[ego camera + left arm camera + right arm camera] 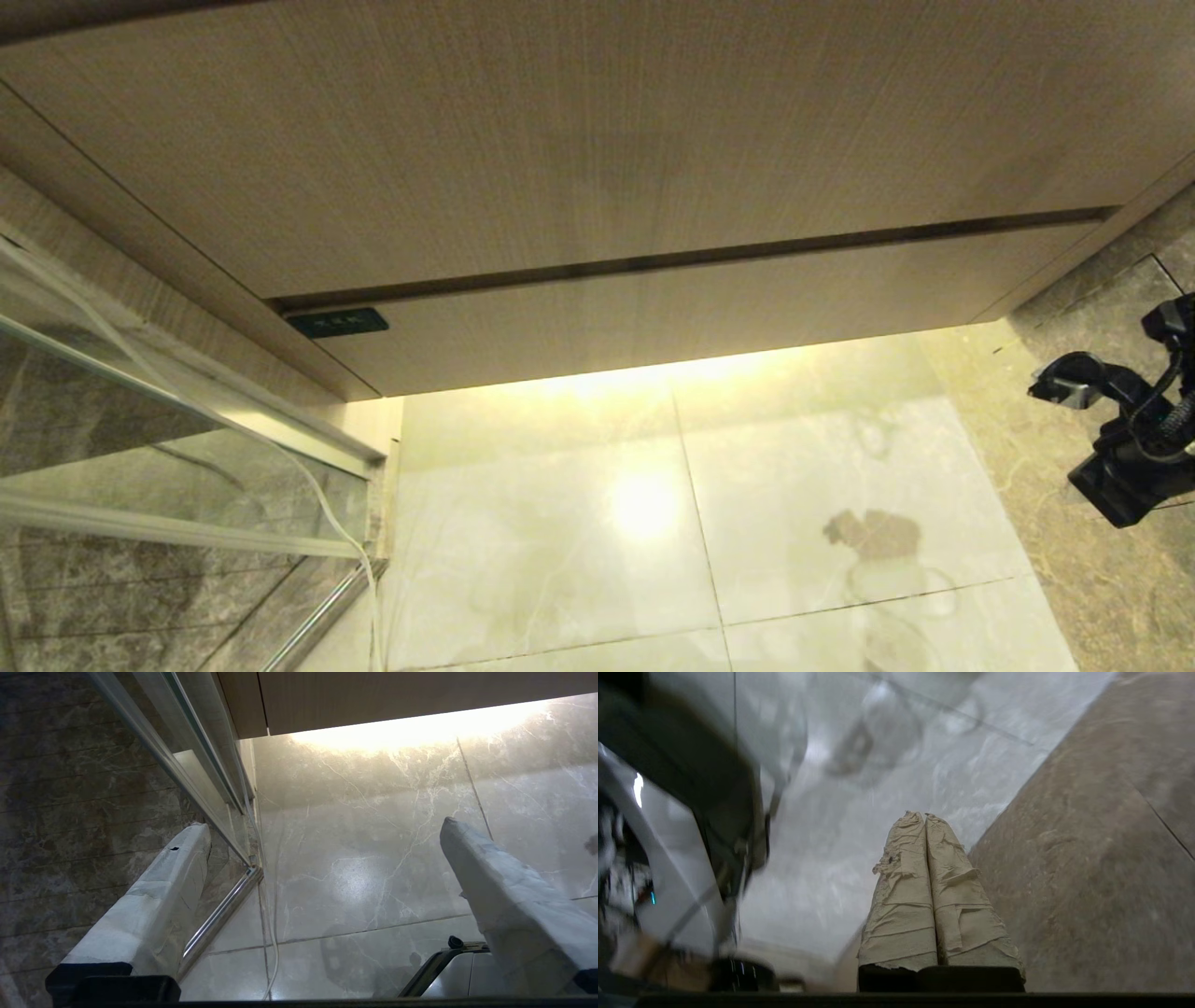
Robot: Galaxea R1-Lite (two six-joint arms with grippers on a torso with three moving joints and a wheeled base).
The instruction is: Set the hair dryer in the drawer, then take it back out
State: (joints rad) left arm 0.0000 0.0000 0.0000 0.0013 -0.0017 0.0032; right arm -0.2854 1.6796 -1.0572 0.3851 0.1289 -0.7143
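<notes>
Here, right end effector (924,819) closed, empty.

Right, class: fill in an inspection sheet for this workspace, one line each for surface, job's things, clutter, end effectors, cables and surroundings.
Surface: pale marble floor, glossy, lit from under the cabinet.
Job's things: drawer shut; hair dryer nothing seen.
Clutter: nothing seen.
End effectors: left end effector open over the floor, empty; right end effector shut, empty, at the right edge of the head view.
Cables: thin white cable by the glass.
Surroundings: glass partition left; taller wood panel above.
</notes>
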